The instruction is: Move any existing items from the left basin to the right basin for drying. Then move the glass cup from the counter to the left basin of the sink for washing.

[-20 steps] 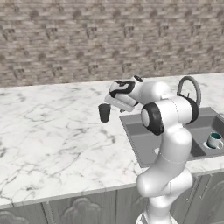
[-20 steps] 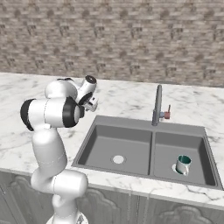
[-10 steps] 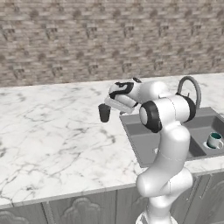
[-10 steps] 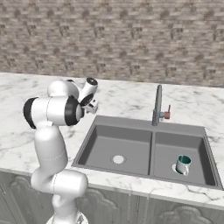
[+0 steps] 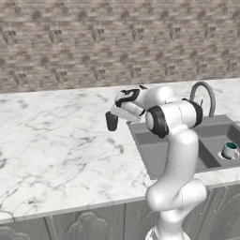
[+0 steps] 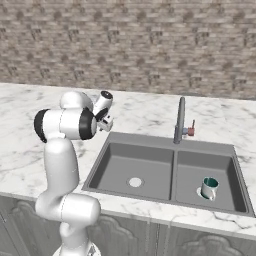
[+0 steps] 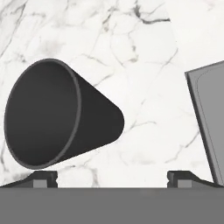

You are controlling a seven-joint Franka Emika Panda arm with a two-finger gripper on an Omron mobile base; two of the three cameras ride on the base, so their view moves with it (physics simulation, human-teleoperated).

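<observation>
in the right basin (image 6: pixel 220 172) nearest the base stands a teal mug (image 6: pixel 209 188); the left basin (image 6: pixel 135 167) holds nothing. above the desk (image 5: pixel 56 145), just left of the sink (image 5: pixel 154 150), the pincer (image 5: pixel 114 117) is open near the cup (image 5: pixel 111 121).

This is a rendered home kitchen. A white marble counter (image 6: pixel 150 117) with grey veins runs along a stone-brick wall (image 6: pixel 150 45), over grey cabinet doors (image 5: pixel 93 225) with carved panels. Set into it at the right is a grey double-basin sink (image 6: pixel 172 170) with a curved chrome faucet (image 5: pixel 205 96), and a teal-and-white mug (image 6: pixel 209 188) sits in the narrower right basin (image 6: pixel 225 175).
</observation>
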